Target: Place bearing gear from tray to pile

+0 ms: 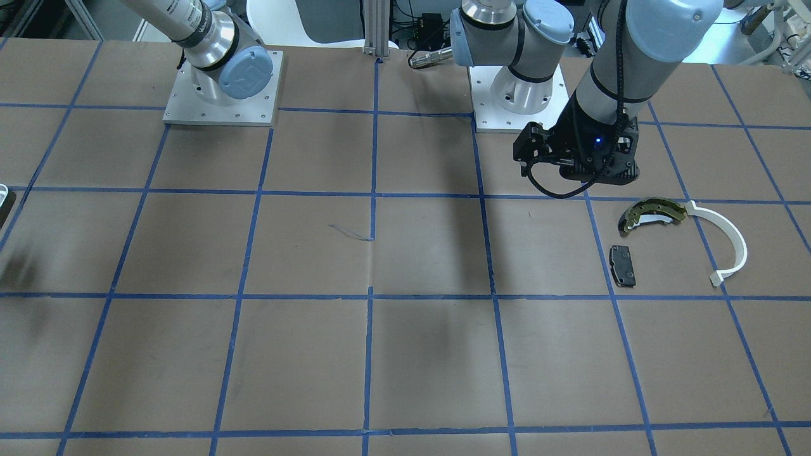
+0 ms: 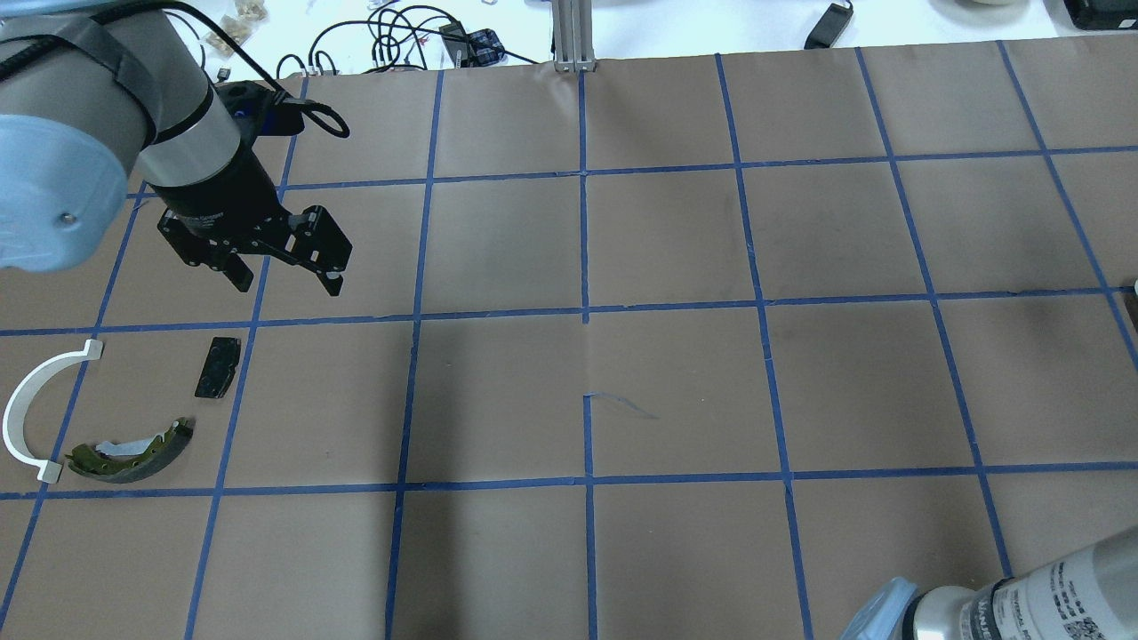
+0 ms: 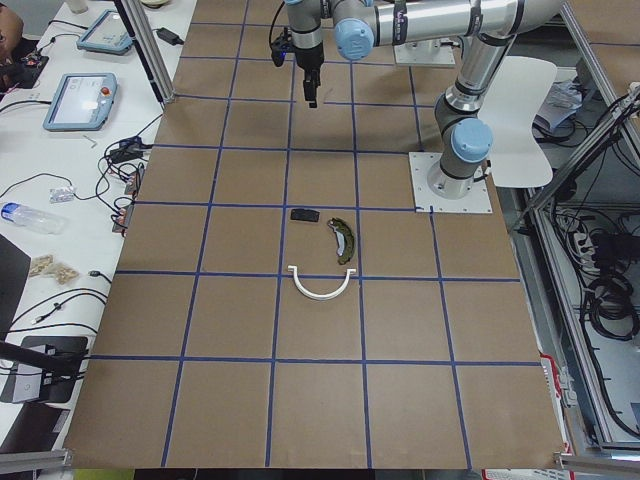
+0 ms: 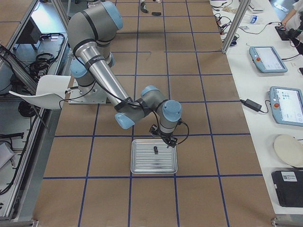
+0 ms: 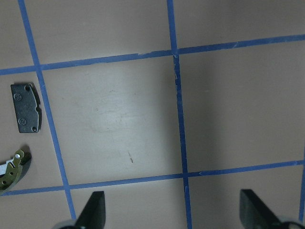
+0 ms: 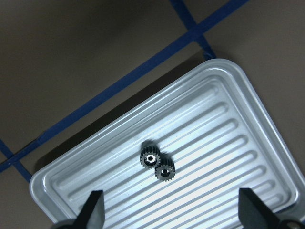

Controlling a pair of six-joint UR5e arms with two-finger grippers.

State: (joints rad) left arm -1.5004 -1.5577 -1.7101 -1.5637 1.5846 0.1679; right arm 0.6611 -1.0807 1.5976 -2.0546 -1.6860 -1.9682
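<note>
Two small black toothed gears (image 6: 150,159) lie touching each other in a ribbed silver tray (image 6: 228,143). My right gripper (image 6: 171,212) is open and empty above the tray, the gears between and ahead of its fingertips (image 6: 93,210). The exterior right view shows it over the tray (image 4: 142,165). The pile holds an olive-and-black brake shoe (image 2: 133,452), a white arc strip (image 2: 27,418) and a black pad (image 2: 218,366). My left gripper (image 2: 286,280) is open and empty, hanging above the table to the right of the pad. The pad (image 5: 26,107) shows at the left of its wrist view.
The table is brown with blue tape grid lines. Only the tray's corner (image 1: 3,193) shows at the left edge of the front view. The arm bases (image 1: 222,88) stand at the robot's side of the table. Cables and tablets lie beyond the far edge.
</note>
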